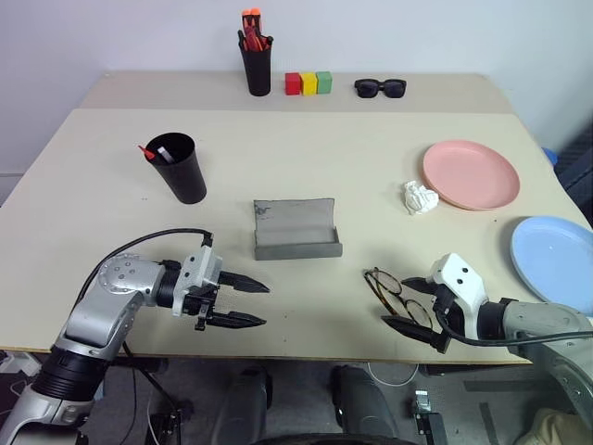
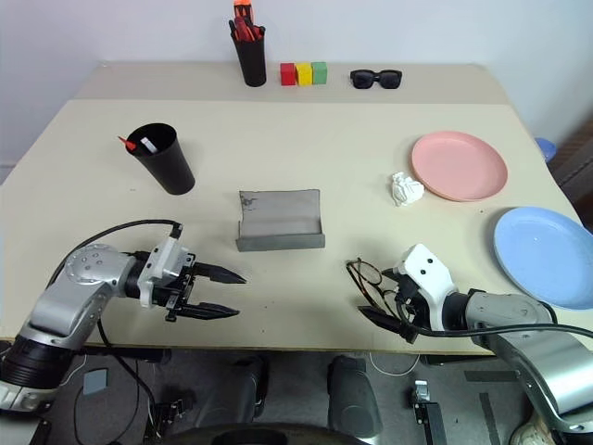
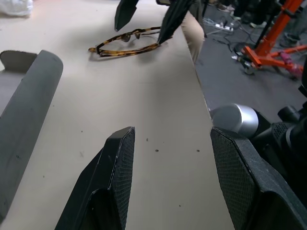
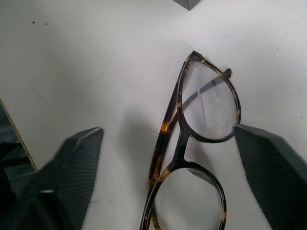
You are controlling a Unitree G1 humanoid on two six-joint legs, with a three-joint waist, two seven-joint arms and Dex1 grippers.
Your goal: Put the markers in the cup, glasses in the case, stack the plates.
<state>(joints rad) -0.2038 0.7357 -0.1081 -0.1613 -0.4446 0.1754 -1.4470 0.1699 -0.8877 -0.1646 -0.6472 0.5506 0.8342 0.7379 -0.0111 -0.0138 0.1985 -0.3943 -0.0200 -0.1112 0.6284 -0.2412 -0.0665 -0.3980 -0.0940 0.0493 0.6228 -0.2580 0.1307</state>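
The glasses [image 1: 387, 289] lie folded near the table's front edge, right of centre. My right gripper [image 1: 408, 307] is open astride them, one finger on each side of the frame [image 4: 180, 139]. My left gripper [image 1: 265, 304] hovers open and empty over the front of the table, pointing toward the glasses. The grey case [image 1: 295, 228] lies open in the middle. The black cup [image 1: 180, 169] stands at the left with the markers [image 1: 154, 152] inside it, a red tip poking over the rim. At the right, the pink plate [image 1: 471, 174] and the blue plate [image 1: 554, 258] lie apart.
A crumpled white paper [image 1: 420, 197] lies beside the pink plate. Along the back stand a black pen holder with orange pens [image 1: 257, 57], three coloured blocks [image 1: 308, 82] and black sunglasses [image 1: 380, 88]. The table's front edge runs just in front of both grippers.
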